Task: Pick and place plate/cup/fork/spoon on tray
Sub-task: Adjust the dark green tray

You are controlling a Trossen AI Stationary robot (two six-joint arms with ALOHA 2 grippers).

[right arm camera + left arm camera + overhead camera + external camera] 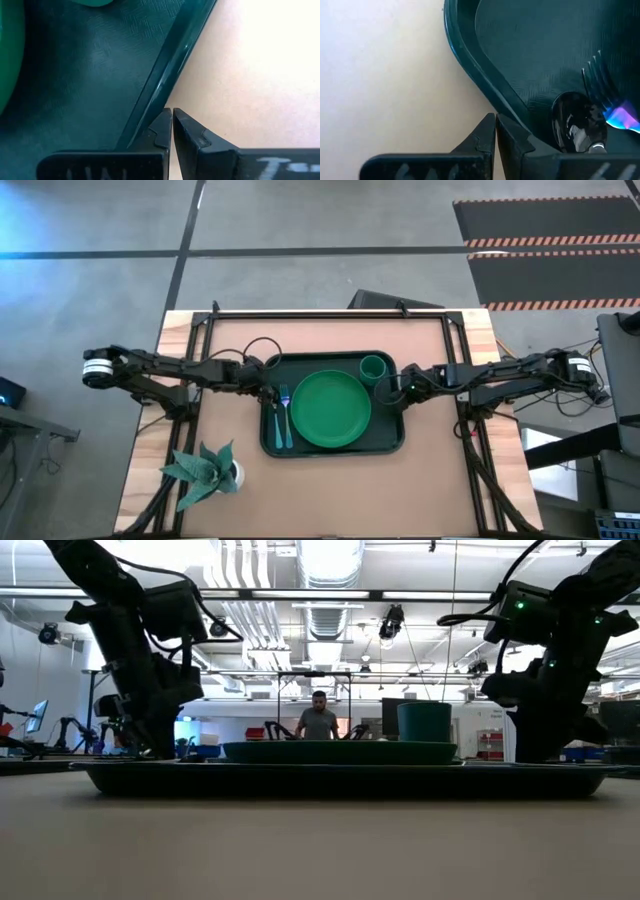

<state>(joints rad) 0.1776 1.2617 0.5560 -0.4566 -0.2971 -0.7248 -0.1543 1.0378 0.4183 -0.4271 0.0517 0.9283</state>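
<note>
— So, starting at the near edge of the table (pixel 430 480), what stands there?

— Only a white pot with a leafy plant (pixel 205 472), near the left corner on the pinkish-tan table top, well apart from everything else.

— And the tray?

— Farther back, in the middle of the table, lies the dark green tray (pixel 392 442). It holds all four things. The bright green plate (pixel 332 409) sits in the tray's centre. The fork (pixel 285 412) and the spoon (pixel 275 418) lie side by side just left of the plate, blue handles toward the near rim. In the left wrist view the fork's tines (pixel 599 80) and the spoon's bowl (pixel 577 122) rest on the tray's ribbed floor. The green cup (pixel 374 367) stands upright in the far right corner, just beside the plate.

— Where are the grippers?

— One at each short side of the tray. The left gripper (pixel 495 122) hangs at the tray's left rim, its fingers pressed together with nothing between them. The right gripper (pixel 172 120) is at the right rim, fingers likewise closed and empty.

— What lies beyond the table?

— Seen from above, grey floor with dark seams and a black mat edged in orange stripes (pixel 550 242). From table height, a bright hall with ceiling ducts, and a person (pixel 319 718) far off behind the tray.
</note>
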